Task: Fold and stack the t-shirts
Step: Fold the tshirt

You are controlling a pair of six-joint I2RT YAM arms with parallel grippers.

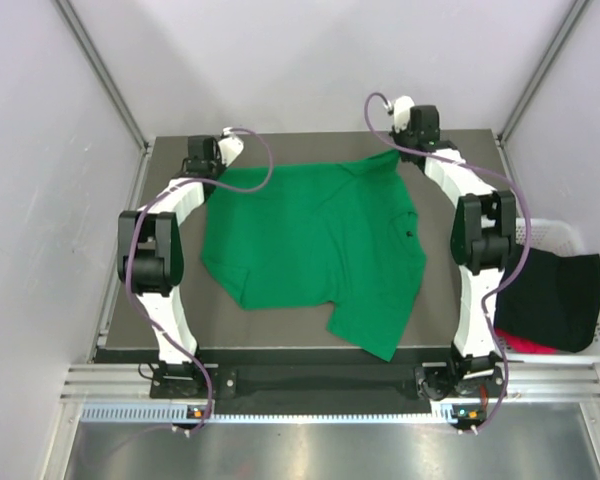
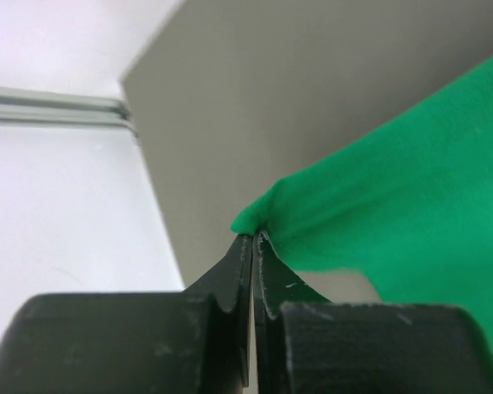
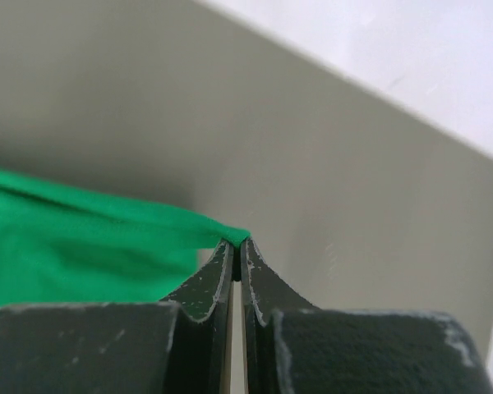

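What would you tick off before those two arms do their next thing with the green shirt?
1. Is the left gripper shut on the far edge of the green t-shirt? Ok.
2. Is the right gripper shut on the same far edge, on the other side? Ok.
3. Is the shirt lying flat? Not ok: its near part is skewed and creased, with one tip at the near edge of the table.
4. Is the left arm's purple cable free of the cloth? Cannot tell: it loops above the shirt.
5. Are the black t-shirt and the red t-shirt out of the way in the white basket? Ok.
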